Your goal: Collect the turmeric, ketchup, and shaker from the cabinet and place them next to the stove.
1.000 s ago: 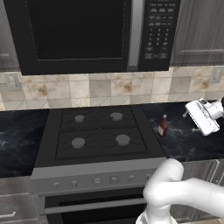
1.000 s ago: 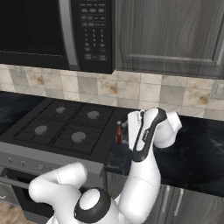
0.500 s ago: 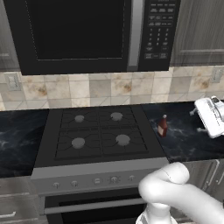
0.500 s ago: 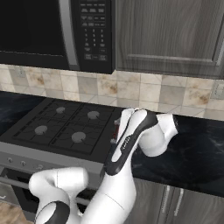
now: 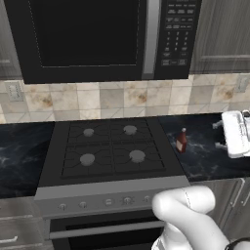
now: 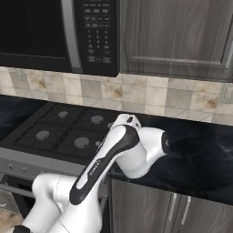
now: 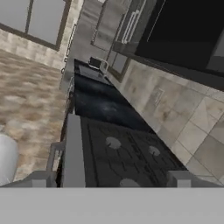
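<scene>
Where the left base view is used, the ketchup (image 5: 181, 140) is seen upright on the dark marbled surface (image 5: 205, 151), just beside the right edge of the stove (image 5: 110, 151), touching nothing. At the right edge of that same view the white hand with the pincer (image 5: 236, 133) is caught over the surface, well apart from the bottle, its back cut off by the frame. From the right base view the bottle is hidden behind the bent white arm (image 6: 113, 154), which crosses the stove's near corner; the closed cabinet (image 6: 177, 36) with woodgrain doors is shown there above the tiled backsplash (image 6: 150, 95), beside the black microwave (image 6: 54, 32). In the hand view, tilted and rolled, the burners (image 7: 113, 142) are looked along toward a far stretch of surface and the wood floor (image 7: 26, 87); two grey finger tips (image 7: 37, 179) are set wide apart at the bottom, nothing between them. Turmeric and shaker cannot be located.
</scene>
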Tool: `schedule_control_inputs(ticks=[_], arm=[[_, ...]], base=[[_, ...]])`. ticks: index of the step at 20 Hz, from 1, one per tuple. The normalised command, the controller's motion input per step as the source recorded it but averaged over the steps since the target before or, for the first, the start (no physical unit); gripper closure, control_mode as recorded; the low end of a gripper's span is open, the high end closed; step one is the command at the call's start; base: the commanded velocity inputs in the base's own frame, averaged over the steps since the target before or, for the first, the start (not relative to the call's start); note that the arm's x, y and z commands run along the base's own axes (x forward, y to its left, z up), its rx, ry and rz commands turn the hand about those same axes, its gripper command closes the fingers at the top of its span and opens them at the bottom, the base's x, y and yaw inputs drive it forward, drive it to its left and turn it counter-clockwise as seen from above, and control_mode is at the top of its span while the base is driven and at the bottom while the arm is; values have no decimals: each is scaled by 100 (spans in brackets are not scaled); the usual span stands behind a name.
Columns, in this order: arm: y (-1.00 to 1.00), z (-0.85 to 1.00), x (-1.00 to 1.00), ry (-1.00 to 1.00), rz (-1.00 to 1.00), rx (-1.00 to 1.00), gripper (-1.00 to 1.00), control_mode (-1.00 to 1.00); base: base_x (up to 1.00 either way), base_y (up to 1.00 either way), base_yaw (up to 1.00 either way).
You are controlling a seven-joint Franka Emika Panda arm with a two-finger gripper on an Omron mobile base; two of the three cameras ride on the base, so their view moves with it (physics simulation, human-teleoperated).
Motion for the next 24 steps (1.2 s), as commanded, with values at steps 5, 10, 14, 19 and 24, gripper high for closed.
schedule_control_inputs(ticks=[5,10,14,19,24], arm=[[53,33,-15,8,-29,11,-100,-100],[46,29,-7,16,-27,13,-100,-100],[47,30,-5,21,-27,16,-100,-100],[42,36,0,29,-26,18,-100,-100],[30,30,-1,37,-22,17,-100,-100]], base=[[0,0,0],[0,0,0],[0,0,0],[0,0,0],[0,0,0]])
